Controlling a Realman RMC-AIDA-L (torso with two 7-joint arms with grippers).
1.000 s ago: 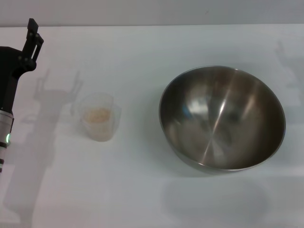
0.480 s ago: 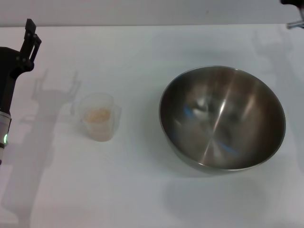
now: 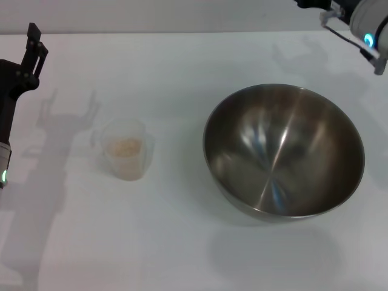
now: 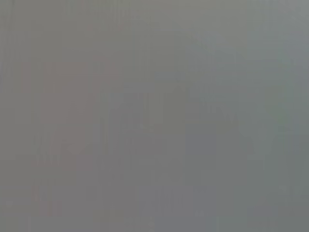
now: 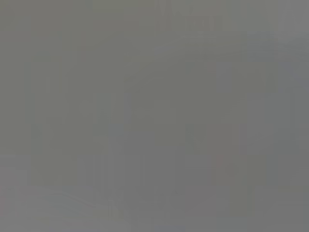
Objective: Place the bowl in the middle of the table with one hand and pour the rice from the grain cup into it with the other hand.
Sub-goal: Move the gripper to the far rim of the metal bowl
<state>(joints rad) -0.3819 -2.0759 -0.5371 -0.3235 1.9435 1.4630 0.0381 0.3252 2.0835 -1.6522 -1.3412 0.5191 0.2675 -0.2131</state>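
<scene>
A bare test bench or lab setting is indicated: a plain white worktop [image 3: 194, 254], unmarked, is backed by a blank pale wall [image 3: 182, 15]. No domestic furnishings are seen.

Right claw [image 3: 315, 5] — cut off, top edge

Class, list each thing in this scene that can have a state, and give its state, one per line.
bowl: upright, empty, right of the table's middle
grain cup: upright, holding rice, untouched
rice: all inside the cup, none poured
left hand: raised at the left edge, holding nothing
right arm: at the top right corner, away from the bowl
</scene>
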